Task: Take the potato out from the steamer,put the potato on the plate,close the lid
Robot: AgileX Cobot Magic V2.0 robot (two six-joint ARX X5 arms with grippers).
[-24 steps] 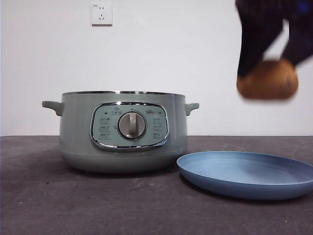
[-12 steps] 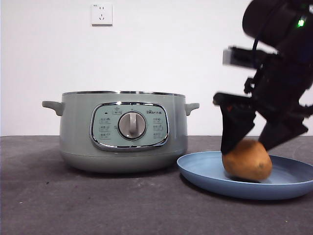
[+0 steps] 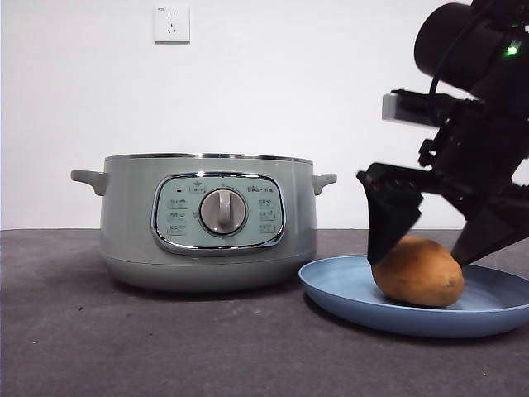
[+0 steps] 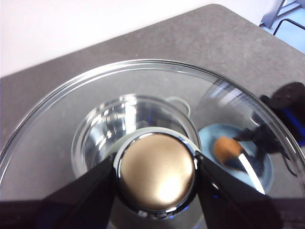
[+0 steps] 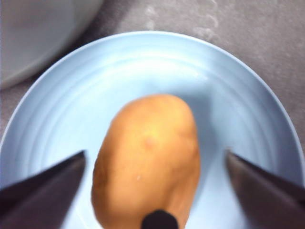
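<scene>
So the potato (image 3: pixel 417 271) is a smooth oval thing with orange-brown skin, a bit lighter and yellower on top where the light hits it. It's lying flat on its side on the light-blue plate (image 3: pixel 347 291), not standing on end. In the front view its long axis runs roughly side to side along the counter (image 3: pixel 165 347), with the end nearer the steamer (image 3: pixel 207 222) sitting slightly higher and rounder. In the right wrist view (image 5: pixel 147 157) the long axis runs in line with the camera, between the two jaws, so it sits lengthwise in the gap rather than across it.

The right pincer (image 3: pixel 430 236) is spread wide around the potato, one jaw on each side, and in the wrist view there's clear blue plate showing between each jaw and the skin, so it isn't gripping it.

The plate sits on the counter just beside the steamer, on the side away from the wall socket (image 3: pixel 172 24). The steamer is pale sage green, lid off.

The left pincer (image 4: pixel 155 183) is clamped on the knob (image 4: pixel 156 177) of the glass lid (image 4: pixel 57 119), held up above the steamer.
</scene>
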